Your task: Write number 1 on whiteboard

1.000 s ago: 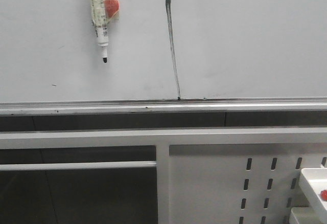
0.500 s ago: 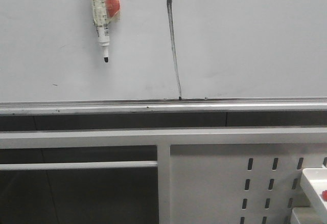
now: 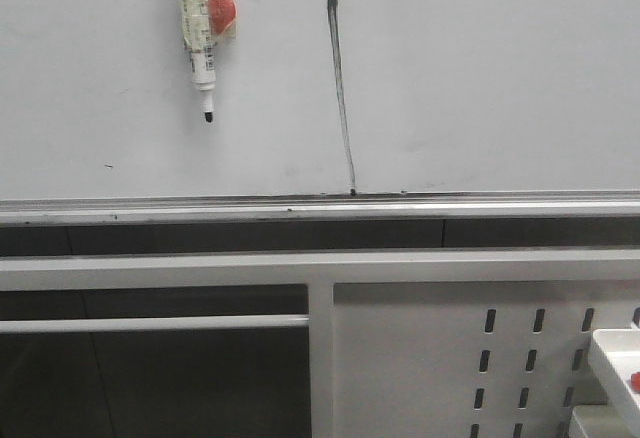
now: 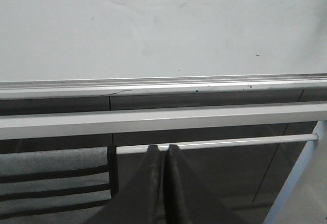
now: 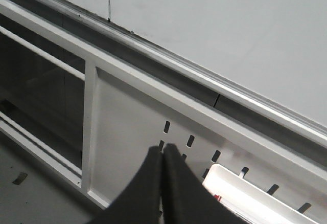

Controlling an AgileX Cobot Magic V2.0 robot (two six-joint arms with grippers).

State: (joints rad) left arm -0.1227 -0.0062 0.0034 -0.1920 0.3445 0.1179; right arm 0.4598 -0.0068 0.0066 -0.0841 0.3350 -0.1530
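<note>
Below the board runs a white metal frame point(image 3: 300, 268) with a horizontal top beam and 1 vertical post. To the post's right sits a white panel point(image 3: 400, 358) pierced by rows of slanted slot holes; to its left a thin white crossbar point(image 3: 150, 324) spans a dark opening. A white tray corner point(image 3: 615, 358) shows at the lower right. Lighting is even and bright.

A slanted black number 1 point(image 3: 341, 93) runs down the grey-white whiteboard point(image 3: 480, 78).

One whiteboard point(image 3: 480, 78), one number 1 point(image 3: 341, 93), one marker point(image 3: 198, 43), one slotted white panel point(image 3: 420, 358), two grippers point(image 4: 162, 183) point(image 5: 163, 183), one white tray point(image 3: 615, 358)
</note>
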